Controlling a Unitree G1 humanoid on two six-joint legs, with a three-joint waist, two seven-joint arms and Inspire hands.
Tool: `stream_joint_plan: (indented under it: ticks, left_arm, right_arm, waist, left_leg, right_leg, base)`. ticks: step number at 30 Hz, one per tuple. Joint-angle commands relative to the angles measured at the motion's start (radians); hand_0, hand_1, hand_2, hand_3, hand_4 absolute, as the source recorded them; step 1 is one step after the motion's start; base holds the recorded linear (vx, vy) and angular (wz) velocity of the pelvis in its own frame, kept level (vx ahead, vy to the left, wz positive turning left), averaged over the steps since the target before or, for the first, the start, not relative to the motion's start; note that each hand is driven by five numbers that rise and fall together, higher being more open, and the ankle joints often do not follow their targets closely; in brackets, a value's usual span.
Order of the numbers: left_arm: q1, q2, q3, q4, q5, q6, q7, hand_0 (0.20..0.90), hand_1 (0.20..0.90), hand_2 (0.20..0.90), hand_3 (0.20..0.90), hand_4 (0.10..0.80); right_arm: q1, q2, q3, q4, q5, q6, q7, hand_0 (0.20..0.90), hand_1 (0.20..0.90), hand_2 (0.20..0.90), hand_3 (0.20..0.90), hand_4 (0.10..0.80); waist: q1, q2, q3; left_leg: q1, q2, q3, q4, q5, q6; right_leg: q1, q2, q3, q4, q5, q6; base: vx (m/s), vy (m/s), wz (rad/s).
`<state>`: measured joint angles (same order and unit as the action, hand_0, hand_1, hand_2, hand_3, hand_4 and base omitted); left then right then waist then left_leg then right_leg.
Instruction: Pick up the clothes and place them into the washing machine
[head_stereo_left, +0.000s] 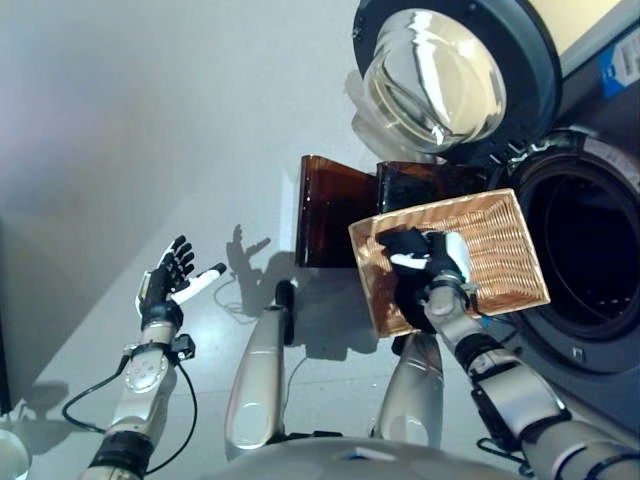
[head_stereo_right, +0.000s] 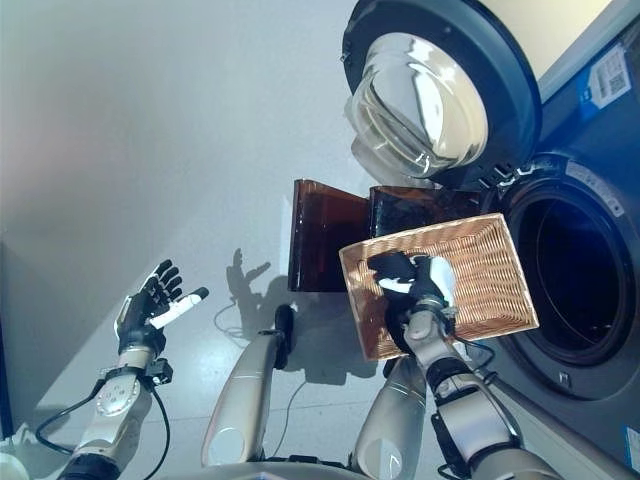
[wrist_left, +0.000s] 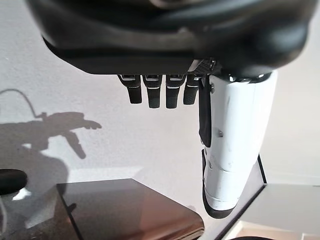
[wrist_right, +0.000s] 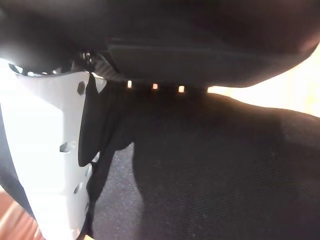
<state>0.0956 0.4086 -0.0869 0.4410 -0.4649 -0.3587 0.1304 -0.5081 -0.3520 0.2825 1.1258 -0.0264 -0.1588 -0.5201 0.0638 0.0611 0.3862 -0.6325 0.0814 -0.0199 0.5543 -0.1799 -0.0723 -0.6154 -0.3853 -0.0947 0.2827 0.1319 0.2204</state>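
Two hands: one at the far left held free, the other low right of centre at the basket.
Left hand (head_stereo_left: 168, 278): raised over bare grey floor (head_stereo_left: 120, 120), palm turned inward to the right, fingers (wrist_left: 152, 92) straight and spread, white-covered thumb out to the side, holding nothing; wide open floor all round it.
Brown box (head_stereo_left: 335, 212): smooth, glossy, translucent amber plastic with flat walls and sharp edges; it stands on the floor between the left hand's side and the basket, its right part hidden behind the basket's upper edge.
Basket (head_stereo_left: 500, 250): woven wicker, rectangular, shallow, light tan, tilted so its inside faces up to the camera; its right edge lies just beside the washer's opening.
Right hand (head_stereo_left: 432, 262): over the basket's left half, on dark cloth; its fingers are curled round the cloth, gripping it.
Clothes (wrist_right: 215, 170): black, finely knitted fabric bunched at the basket's left inner side, under the right hand.
Washing machine (head_stereo_left: 610, 330): dark front at the far right, round drum opening black and unobstructed.
Door (head_stereo_left: 440, 75): swung open above the basket, domed clear glass in a dark round rim.
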Motion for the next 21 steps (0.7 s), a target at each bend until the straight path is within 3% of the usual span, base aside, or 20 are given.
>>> stream_joint_plan:
  ticks: [1, 10, 13, 14, 15, 16, 20, 21]
  left_arm:
    - [0.049, 0.06, 0.072, -0.036, -0.013, -0.086, 0.006, 0.9, 0.9, 0.9, 0.9, 0.8]
    - [0.05, 0.042, 0.07, -0.024, -0.017, -0.077, -0.005, 0.9, 0.9, 0.9, 0.9, 0.8]
    - [0.04, 0.032, 0.074, -0.003, -0.031, -0.066, -0.008, 0.9, 0.9, 0.9, 0.9, 0.8]
    - [0.042, 0.03, 0.073, -0.012, -0.044, -0.061, -0.02, 0.9, 0.9, 0.9, 0.9, 0.8]
    - [0.042, 0.03, 0.072, -0.012, -0.044, -0.06, -0.02, 0.9, 0.9, 0.9, 0.9, 0.8]
    - [0.046, 0.025, 0.07, -0.015, -0.052, -0.044, -0.032, 0.9, 0.9, 0.9, 0.9, 0.8]
    - [0.042, 0.019, 0.068, -0.004, -0.063, -0.031, -0.044, 0.9, 0.9, 0.9, 0.9, 0.8]
    - [0.046, 0.011, 0.069, -0.008, -0.078, -0.026, -0.052, 0.9, 0.9, 0.9, 0.9, 0.8]
  right_arm:
    - [0.03, -0.04, -0.041, -0.059, 0.069, -0.086, -0.003, 0.2, 0.2, 0.2, 0.2, 0.3]
    - [0.087, -0.043, -0.157, -0.155, 0.291, -0.169, 0.062, 0.2, 0.2, 0.2, 0.2, 0.3]
    - [0.099, -0.009, -0.256, -0.187, 0.568, -0.24, 0.156, 0.2, 0.2, 0.2, 0.2, 0.3]
    - [0.099, 0.015, -0.313, -0.19, 0.786, -0.279, 0.255, 0.2, 0.2, 0.2, 0.2, 0.3]
    - [0.099, 0.014, -0.314, -0.187, 0.789, -0.28, 0.259, 0.2, 0.2, 0.2, 0.2, 0.3]
    - [0.093, 0.052, -0.404, -0.184, 1.083, -0.306, 0.387, 0.2, 0.2, 0.2, 0.2, 0.3]
    - [0.077, 0.065, -0.471, -0.13, 1.221, -0.31, 0.444, 0.2, 0.2, 0.2, 0.2, 0.3]
    - [0.064, 0.084, -0.554, -0.128, 1.392, -0.325, 0.501, 0.2, 0.2, 0.2, 0.2, 0.3]
  waist:
    - [0.003, -0.012, -0.054]
    - [-0.015, -0.013, -0.068]
    - [-0.022, -0.014, -0.07]
    - [-0.023, -0.013, -0.071]
    - [-0.022, -0.013, -0.071]
    - [-0.025, -0.012, -0.073]
    - [-0.023, -0.008, -0.076]
    - [-0.026, -0.003, -0.077]
  left_leg:
    - [0.015, 0.046, -0.051, -0.197, 0.186, -0.098]
    - [0.052, 0.054, -0.046, -0.221, 0.196, -0.104]
    - [0.051, 0.057, -0.044, -0.214, 0.19, -0.106]
    - [0.051, 0.057, -0.041, -0.211, 0.187, -0.107]
    - [0.051, 0.057, -0.041, -0.211, 0.187, -0.107]
    - [0.051, 0.06, -0.039, -0.206, 0.18, -0.11]
    - [0.051, 0.06, -0.04, -0.198, 0.174, -0.113]
    - [0.049, 0.061, -0.041, -0.188, 0.168, -0.116]
  right_leg:
    - [0.033, -0.048, 0.05, 0.055, -0.001, 0.031]
    - [0.065, -0.047, 0.044, 0.034, 0.0, 0.033]
    - [0.062, -0.048, 0.046, 0.037, -0.004, 0.033]
    - [0.062, -0.048, 0.047, 0.039, -0.008, 0.033]
    - [0.062, -0.048, 0.047, 0.04, -0.009, 0.033]
    - [0.063, -0.048, 0.047, 0.045, -0.015, 0.034]
    - [0.063, -0.049, 0.049, 0.053, -0.024, 0.034]
    - [0.061, -0.049, 0.051, 0.06, -0.033, 0.035]
  base:
    - [0.0, 0.0, 0.0]
    - [0.013, -0.006, -0.03]
    - [-0.001, -0.001, -0.01]
    - [-0.003, -0.001, -0.05]
    - [0.0, 0.0, 0.0]
    - [0.0, 0.0, 0.0]
    - [0.0, 0.0, 0.0]
    - [0.0, 0.0, 0.0]
